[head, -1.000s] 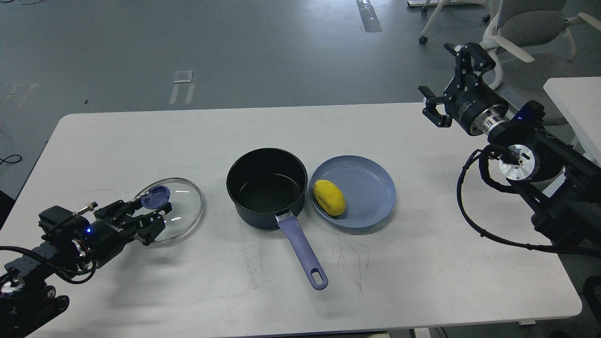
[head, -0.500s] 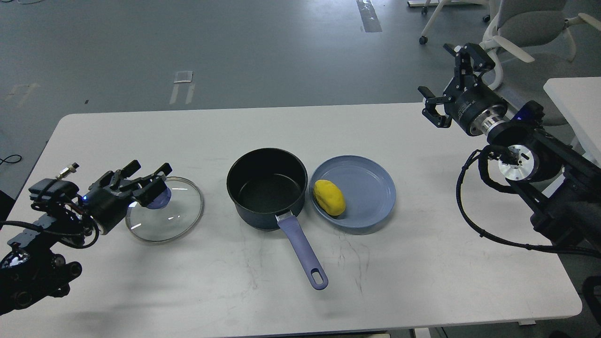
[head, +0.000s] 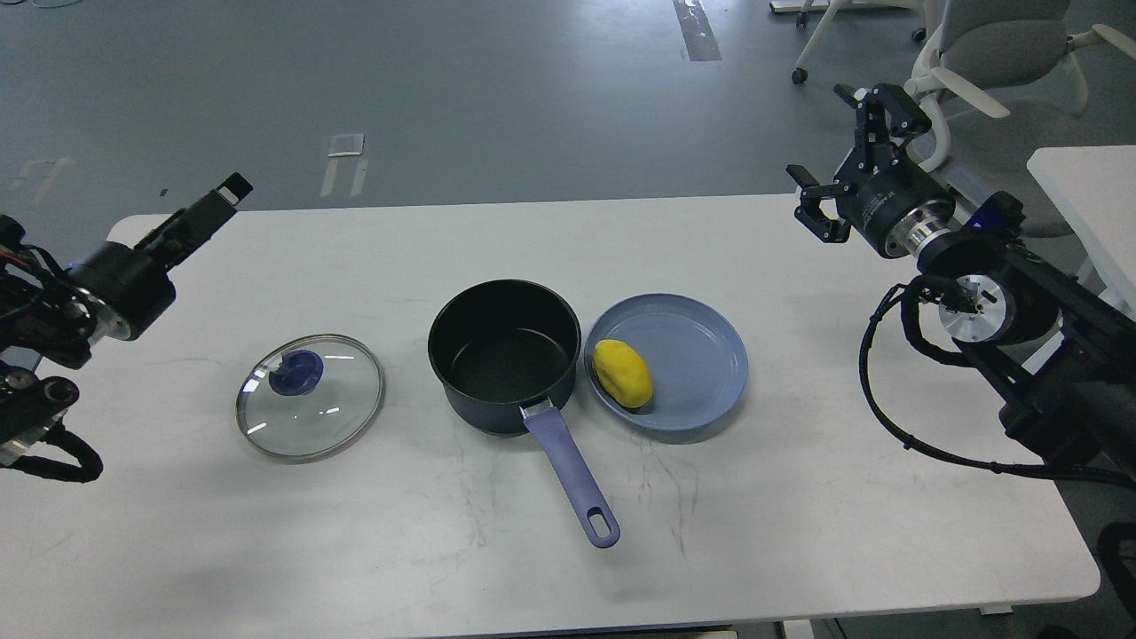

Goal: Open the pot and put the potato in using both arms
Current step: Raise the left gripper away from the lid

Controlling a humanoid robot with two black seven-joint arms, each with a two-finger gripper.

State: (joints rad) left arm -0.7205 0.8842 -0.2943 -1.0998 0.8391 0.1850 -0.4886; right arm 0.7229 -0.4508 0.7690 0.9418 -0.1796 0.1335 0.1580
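Resting on the blue plate (head: 701,351) just right of the uncovered black saucepan (head: 502,355), the yellow potato (head: 622,373) is untouched. The glass lid (head: 310,408) lies flat on the white table (head: 799,497), left of the pan. The right gripper (head: 839,146) hangs spread apart, empty; whether the left gripper (head: 209,211) is parted cannot be told.

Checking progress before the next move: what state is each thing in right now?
pot: open, empty, upright
lid: flat on table, left of pot
potato: on plate, not in pot
plate: touching pot, right side
left gripper: raised, holds nothing
right gripper: open, raised, holds nothing
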